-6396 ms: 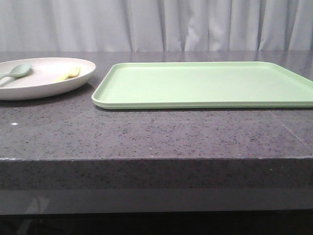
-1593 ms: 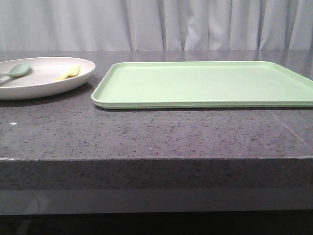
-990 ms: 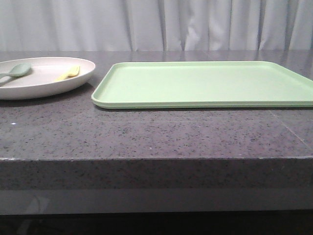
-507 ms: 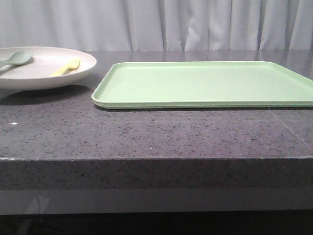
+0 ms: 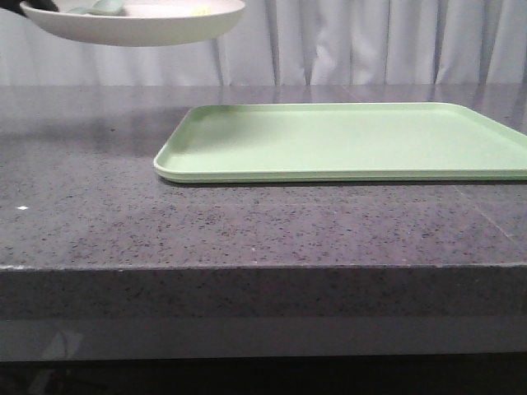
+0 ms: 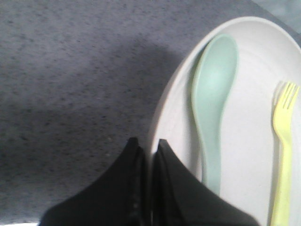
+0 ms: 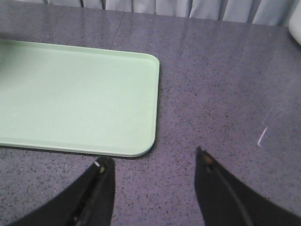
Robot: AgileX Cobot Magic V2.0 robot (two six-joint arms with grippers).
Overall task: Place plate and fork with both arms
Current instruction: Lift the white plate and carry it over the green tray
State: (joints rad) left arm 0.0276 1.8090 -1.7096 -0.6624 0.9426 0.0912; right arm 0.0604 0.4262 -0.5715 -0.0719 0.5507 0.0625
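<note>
The cream-white plate (image 5: 140,25) hangs high in the air at the top left of the front view, above the table. My left gripper (image 6: 149,143) is shut on the plate's rim (image 6: 162,117); only a dark bit of it (image 5: 25,6) shows in the front view. The pale yellow fork (image 6: 283,155) lies in the plate beside a grey-green spoon (image 6: 212,94); a sliver of the fork (image 5: 200,11) shows over the rim in front. My right gripper (image 7: 153,162) is open and empty, high over the bare table beside the tray's corner.
A rectangular light green tray (image 5: 346,140) lies on the dark speckled stone table (image 5: 247,230), to the right of the raised plate; it also shows in the right wrist view (image 7: 75,108). Grey curtains (image 5: 370,41) hang behind. A small white mark (image 7: 262,135) is on the table.
The plate, with fork and spoon in it, has risen from the table at the left and moved up and to the right. The tray has not moved.
</note>
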